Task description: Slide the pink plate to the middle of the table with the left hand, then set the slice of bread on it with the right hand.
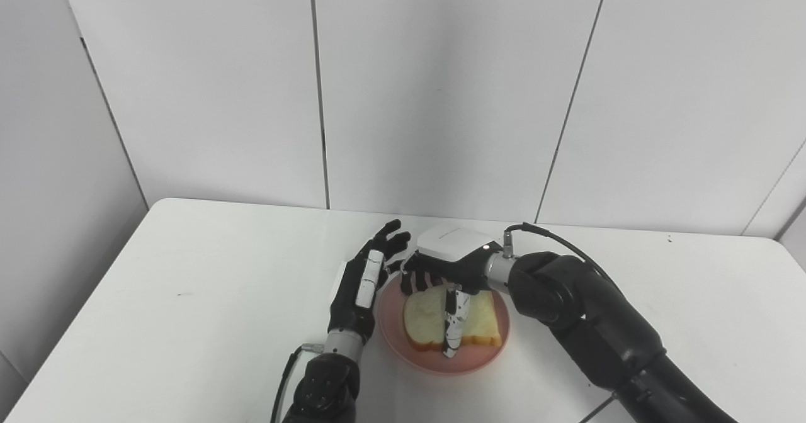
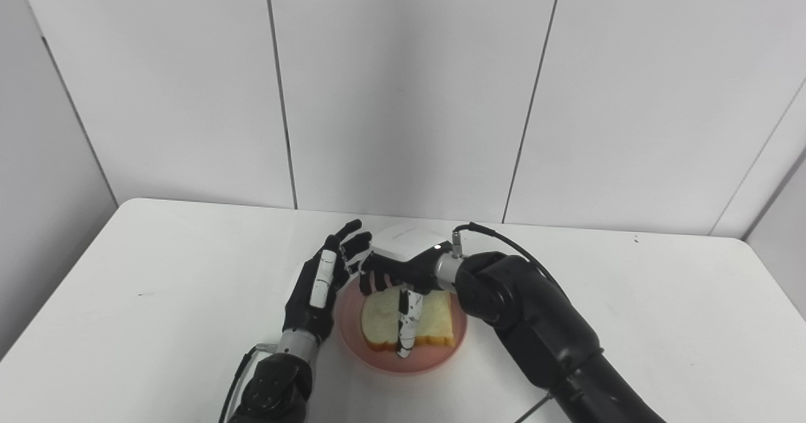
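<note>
Bread slice down on pink plate, mid-table; right hand gripping it; left hand open, empty. Next, likely: release, withdraw.

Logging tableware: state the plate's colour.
Pink plate, clearest in the left eye view.

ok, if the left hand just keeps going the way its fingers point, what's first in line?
Probably nothing soon: the left hand points toward the back wall, passing left of the right hand. Bare table ahead; depth is unclear.

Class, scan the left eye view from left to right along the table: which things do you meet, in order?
Black-and-white left hand → round pink plate → pale slice of bread → thick black right arm.
</note>
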### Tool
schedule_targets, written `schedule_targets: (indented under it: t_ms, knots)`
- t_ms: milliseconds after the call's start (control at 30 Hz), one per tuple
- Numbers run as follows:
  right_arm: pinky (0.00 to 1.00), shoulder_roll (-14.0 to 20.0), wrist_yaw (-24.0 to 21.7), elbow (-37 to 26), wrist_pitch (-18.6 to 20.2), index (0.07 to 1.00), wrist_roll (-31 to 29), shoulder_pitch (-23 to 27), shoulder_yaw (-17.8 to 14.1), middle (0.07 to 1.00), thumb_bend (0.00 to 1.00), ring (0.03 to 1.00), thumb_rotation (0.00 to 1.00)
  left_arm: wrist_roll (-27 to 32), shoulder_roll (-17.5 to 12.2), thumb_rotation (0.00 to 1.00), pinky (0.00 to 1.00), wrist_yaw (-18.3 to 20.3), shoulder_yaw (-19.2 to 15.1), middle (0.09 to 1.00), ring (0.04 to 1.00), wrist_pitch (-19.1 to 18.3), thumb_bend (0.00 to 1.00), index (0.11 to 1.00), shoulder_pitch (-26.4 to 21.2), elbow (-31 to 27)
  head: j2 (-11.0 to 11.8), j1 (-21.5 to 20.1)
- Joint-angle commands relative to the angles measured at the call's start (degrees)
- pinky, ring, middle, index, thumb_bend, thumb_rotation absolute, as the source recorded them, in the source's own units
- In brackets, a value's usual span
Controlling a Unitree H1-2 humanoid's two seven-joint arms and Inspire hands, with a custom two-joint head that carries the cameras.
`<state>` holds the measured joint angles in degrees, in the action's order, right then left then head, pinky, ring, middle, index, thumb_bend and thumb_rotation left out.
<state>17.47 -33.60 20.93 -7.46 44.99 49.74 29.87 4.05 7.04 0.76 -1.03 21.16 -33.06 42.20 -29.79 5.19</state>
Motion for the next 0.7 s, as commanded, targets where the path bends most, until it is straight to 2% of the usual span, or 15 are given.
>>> schedule_targets:
  t_ms: [0, 33, 67, 133, 167, 233, 267, 367, 500, 600, 667]
  knots:
    - [0.41, 0.8, 1.0, -1.6, 1.6, 0.603, 0.1, 1.9, -1.3, 0.560, 0.96, 0.490, 0.32, 0.3, -0.7, 0.92, 0.74, 0.5, -0.2, 0.799, 0.851, -0.4, 0.90, 0.799, 2.6, 0.3, 0.0, 0.0]
    - [0.42, 0.8, 1.9, -1.8, 2.1, 0.605, 0.5, 1.6, -1.5, 0.563, 0.96, 0.493, 0.33, 0.2, -0.7, 0.92, 0.74, 0.5, -0.1, 0.798, 0.850, -0.4, 0.90, 0.799, 2.6, 0.2, 0.0, -0.1]
    - [0.44, 0.7, 2.7, -2.1, 2.7, 0.608, 0.9, 1.4, -1.8, 0.582, 0.98, 0.521, 0.39, 0.2, -0.7, 0.92, 0.73, 0.5, -0.1, 0.796, 0.844, -0.4, 0.90, 0.797, 2.6, 0.2, 0.0, -0.1]
    - [0.46, 0.6, 3.4, -2.4, 3.3, 0.614, 1.3, 1.1, -2.0, 0.607, 1.00, 0.555, 0.47, 0.1, -0.8, 0.92, 0.73, 0.6, 0.0, 0.796, 0.840, -0.3, 0.89, 0.798, 2.6, 0.2, 0.1, -0.1]
    - [0.52, 0.5, 3.7, -2.7, 3.6, 0.644, 1.4, 1.0, -2.3, 0.658, 1.00, 0.633, 0.54, 0.2, -0.9, 0.92, 0.73, 0.8, 0.0, 0.797, 0.845, -0.1, 0.89, 0.798, 2.5, 0.4, 0.0, -0.1]
    - [0.57, 0.5, 4.0, -3.3, 4.0, 0.667, 1.4, 0.8, -2.6, 0.709, 1.00, 0.707, 0.59, 0.4, -0.9, 0.93, 0.74, 1.1, -0.1, 0.803, 0.856, -0.1, 0.89, 0.803, 2.4, 0.6, 0.0, -0.2]
    - [0.63, 0.5, 4.0, -3.6, 4.2, 0.701, 1.5, 0.8, -2.8, 0.775, 1.00, 0.782, 0.61, 0.6, -1.0, 0.93, 0.74, 1.2, -0.1, 0.805, 0.859, -0.2, 0.88, 0.803, 2.4, 0.5, 0.0, -0.2]
    - [0.67, 0.5, 4.6, -3.9, 4.3, 0.732, 1.1, 0.6, -3.4, 0.820, 1.00, 0.821, 0.62, 1.0, -1.2, 0.93, 0.75, 1.6, -0.3, 0.808, 0.866, -0.4, 0.88, 0.804, 2.3, 0.4, 0.1, -0.4]
    - [0.76, 0.6, 6.5, -4.6, 4.0, 0.733, 1.1, -0.1, -4.6, 0.814, 1.00, 0.817, 0.59, 1.1, -1.4, 0.93, 0.73, 1.3, -0.3, 0.804, 0.861, -0.4, 0.87, 0.800, 2.3, 0.0, 0.1, -0.5]
    - [0.88, 0.8, 6.3, -5.9, 5.0, 0.742, 1.8, -0.3, -5.0, 0.830, 1.00, 0.851, 0.60, 1.5, -1.5, 0.93, 0.74, 1.5, -0.4, 0.813, 0.864, -0.5, 0.87, 0.802, 2.2, -0.1, 0.2, -0.5]
    - [0.89, 1.1, 5.8, -7.0, 6.1, 0.747, 2.7, -0.5, -4.8, 0.841, 1.00, 0.858, 0.64, 1.6, -1.6, 0.93, 0.74, 1.6, -0.5, 0.816, 0.863, -0.4, 0.87, 0.800, 2.1, 0.0, 0.2, -0.6]
